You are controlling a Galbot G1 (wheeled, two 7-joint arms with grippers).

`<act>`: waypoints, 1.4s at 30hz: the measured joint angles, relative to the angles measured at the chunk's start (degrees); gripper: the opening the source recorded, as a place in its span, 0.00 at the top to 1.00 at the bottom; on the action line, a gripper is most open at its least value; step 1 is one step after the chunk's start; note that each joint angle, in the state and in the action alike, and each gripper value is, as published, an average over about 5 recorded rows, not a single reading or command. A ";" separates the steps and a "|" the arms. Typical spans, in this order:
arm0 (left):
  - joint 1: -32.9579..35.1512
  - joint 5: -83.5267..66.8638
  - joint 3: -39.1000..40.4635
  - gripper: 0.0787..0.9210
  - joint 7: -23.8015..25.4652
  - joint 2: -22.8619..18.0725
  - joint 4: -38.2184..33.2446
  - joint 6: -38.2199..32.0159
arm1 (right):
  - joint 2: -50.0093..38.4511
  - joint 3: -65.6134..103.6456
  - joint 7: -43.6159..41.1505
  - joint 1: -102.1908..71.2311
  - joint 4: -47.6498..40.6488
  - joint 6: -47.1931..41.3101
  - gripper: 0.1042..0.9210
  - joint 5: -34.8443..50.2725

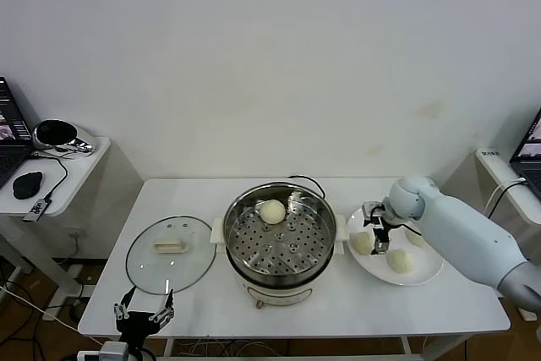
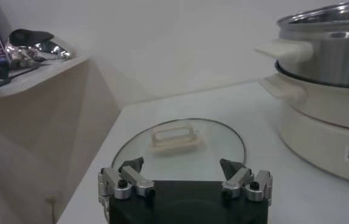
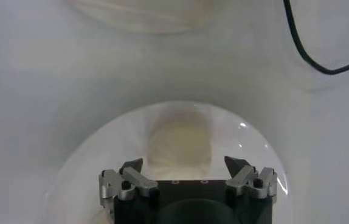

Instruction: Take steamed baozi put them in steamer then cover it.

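The right gripper hangs with fingers spread directly above a plated baozi, far nearer than the open left gripper.

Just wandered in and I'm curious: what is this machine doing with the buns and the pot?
It is moving baozi from a plate into the steamer. One bun already sits on the perforated tray; three remain on the plate. The right gripper, open, hovers over the bun nearest the steamer. The left gripper, open, waits near the glass lid, which lies on the table.
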 measured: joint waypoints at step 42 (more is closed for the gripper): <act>-1.79 2.42 -0.31 0.12 -0.36 -1.26 -2.56 0.48 | -7.79 -22.58 -7.99 33.94 14.57 -8.06 0.44 25.44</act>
